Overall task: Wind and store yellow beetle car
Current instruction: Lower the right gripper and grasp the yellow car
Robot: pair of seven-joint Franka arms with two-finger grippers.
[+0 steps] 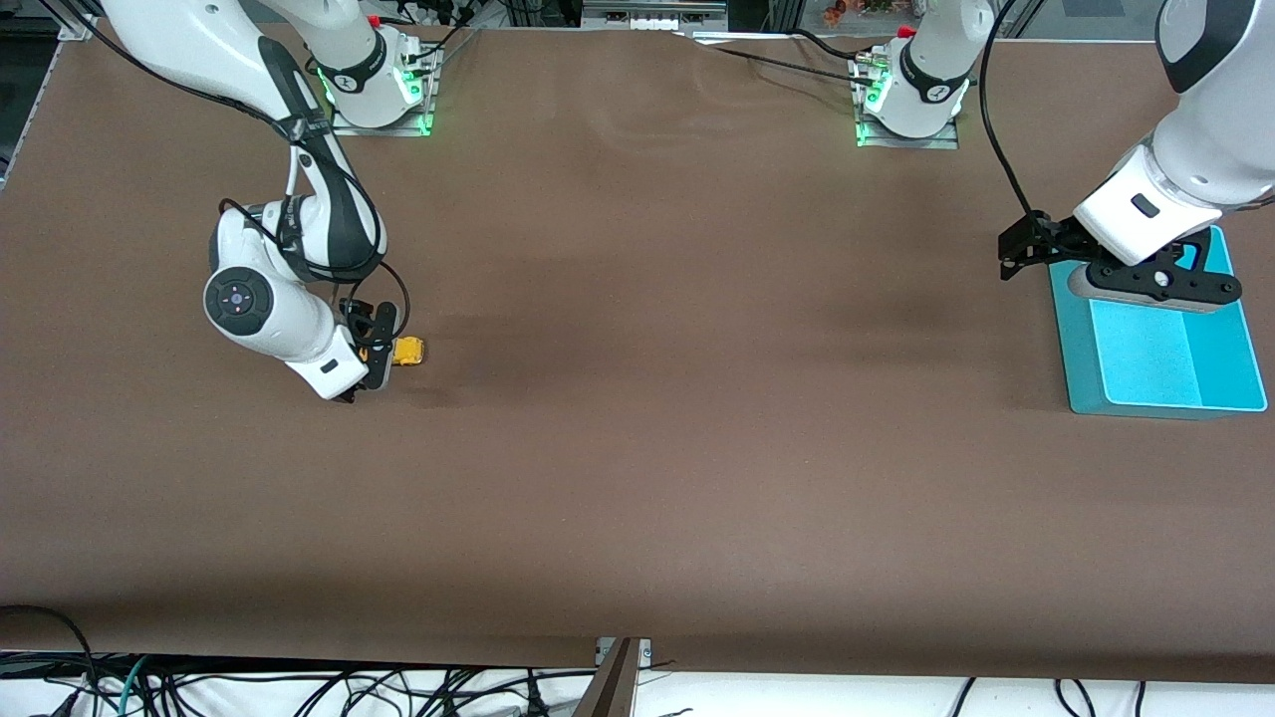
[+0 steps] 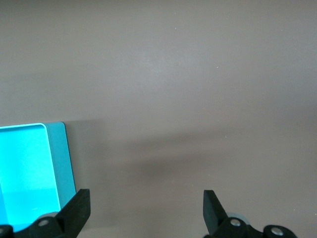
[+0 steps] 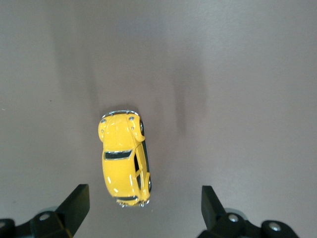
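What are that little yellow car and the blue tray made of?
The yellow beetle car looks like glossy painted metal or hard plastic: bright highlights on its body, chrome-like bumpers. The blue tray seems smooth moulded plastic with an even matte sheen and rounded inner corners. Neither material is certain from looks alone.

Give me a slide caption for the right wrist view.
Right gripper open above the yellow beetle car, which sits on the brown table on its wheels.
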